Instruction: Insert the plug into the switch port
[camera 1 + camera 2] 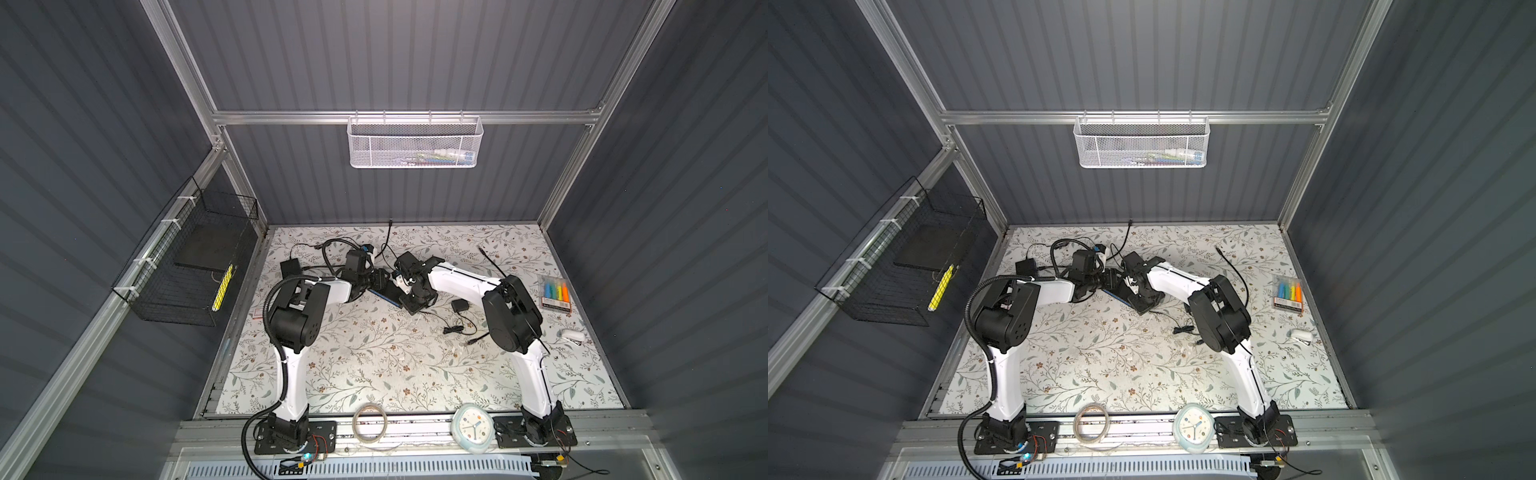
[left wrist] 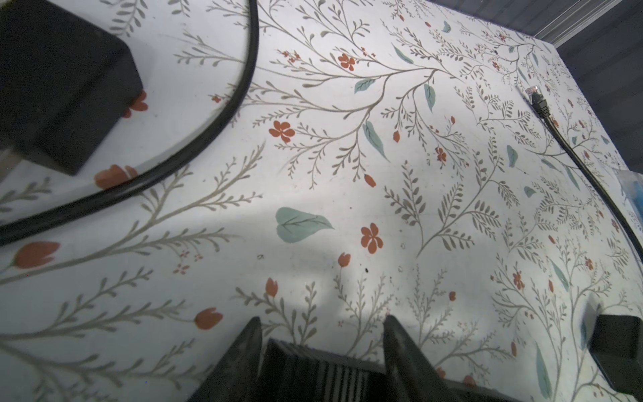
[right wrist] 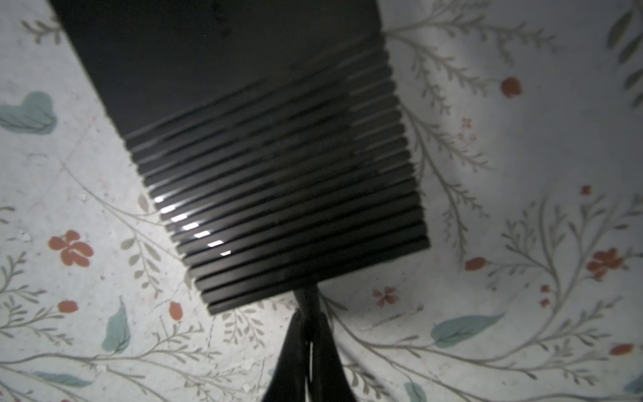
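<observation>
**A:** Where do things stand?

**B:** The switch lies far-middle on the desk, between the two arms. The left pincer straddles its ribbed body at about half width and grips it. The right pincer is pinched narrow on the plug, whose tip meets the switch's edge. Whether it has entered a port, I cannot tell.

**A:** What could spoil it?

**B:** Three things, I judge. The port is hidden, so a push slightly off line would jam the plug against the casing. The pinch is thin, so the plug could swivel in that grip. And a hard push could slide the switch through the left hold.

**A:** And the containers?

**B:** A white mesh basket on the far wall holds a few things too small to name. A black wire basket on the left wall holds a dark flat slab and a yellow stick. A clear case at the right holds coloured markers.
</observation>
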Available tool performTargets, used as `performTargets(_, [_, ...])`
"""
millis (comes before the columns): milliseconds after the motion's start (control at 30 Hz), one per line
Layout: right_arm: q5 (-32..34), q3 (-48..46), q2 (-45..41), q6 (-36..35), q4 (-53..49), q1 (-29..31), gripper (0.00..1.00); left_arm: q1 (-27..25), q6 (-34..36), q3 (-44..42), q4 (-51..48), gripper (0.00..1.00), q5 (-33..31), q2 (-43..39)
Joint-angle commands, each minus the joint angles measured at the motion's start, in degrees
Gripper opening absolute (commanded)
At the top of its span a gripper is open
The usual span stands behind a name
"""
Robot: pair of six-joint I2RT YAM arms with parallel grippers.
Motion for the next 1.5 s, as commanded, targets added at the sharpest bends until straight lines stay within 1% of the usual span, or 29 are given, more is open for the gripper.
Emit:
performTargets(0, [-4.6,4.6,1.0,0.2,10.3,1.9,0.0,-4.1,-1.0,-3.5,-10.8,0.55,0.9,5.7])
performTargets(300, [-6.4,7.2,2.5,1.0,11.3,2.0,0.0,-4.7,-1.7,-4.4,-9.4,0.55,1.7,5.8])
performTargets(567, [-4.9,8.6,2.2,0.5,11.4,2.0,0.0,-4.9,-1.7,-5.4,-8.6,0.55,2.1,6.1])
performTargets(700, [-6.2,9.3,2.3,1.4,11.8,2.0,0.0,-5.2,-2.0,-5.4,-8.3,0.55,2.0,6.2])
performTargets(1033, [-6.8,10.0,2.5,2.3,12.8,2.0,0.0,-5.7,-2.1,-5.8,-7.8,0.55,2.0,6.5])
performTargets(1267, [-6.5,13.2,3.3,1.8,12.3,2.0,0.0,-6.0,-2.1,-6.2,-7.7,0.55,1.8,6.5])
performTargets(1467, [-7.1,14.0,4.1,2.3,11.9,2.1,0.0,-6.2,-2.2,-6.2,-7.5,0.55,2.0,6.5])
